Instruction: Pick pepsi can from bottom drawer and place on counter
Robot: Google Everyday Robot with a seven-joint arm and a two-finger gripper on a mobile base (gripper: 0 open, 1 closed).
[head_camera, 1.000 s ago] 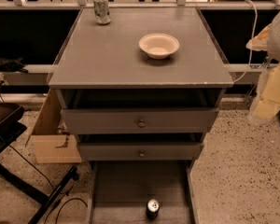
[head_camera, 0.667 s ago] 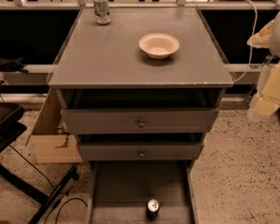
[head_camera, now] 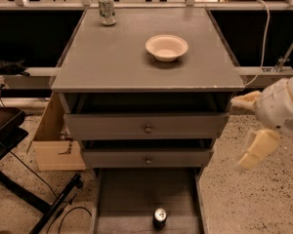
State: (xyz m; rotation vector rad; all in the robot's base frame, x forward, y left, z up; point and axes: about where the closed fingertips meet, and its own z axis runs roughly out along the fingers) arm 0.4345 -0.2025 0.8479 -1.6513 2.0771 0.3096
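Observation:
The pepsi can (head_camera: 159, 217) stands upright, dark with a silver top, near the front of the pulled-out bottom drawer (head_camera: 132, 194). The counter (head_camera: 112, 57) is the grey top of the cabinet. My gripper (head_camera: 249, 126) hangs in the air to the right of the cabinet, level with the two knobbed drawers. Its cream fingers (head_camera: 258, 149) are spread apart and hold nothing. It is above and to the right of the can and well apart from it.
A cream bowl (head_camera: 166, 47) sits on the counter right of centre. A pale silver-green can (head_camera: 106, 9) stands at its back left corner. A cardboard box (head_camera: 53, 140) leans by the cabinet's left side. A dark chair base (head_camera: 24, 184) is at lower left.
My gripper has moved down and to the left, from beside the counter's edge to beside the knobbed drawers. The can, bowl and drawers have not moved.

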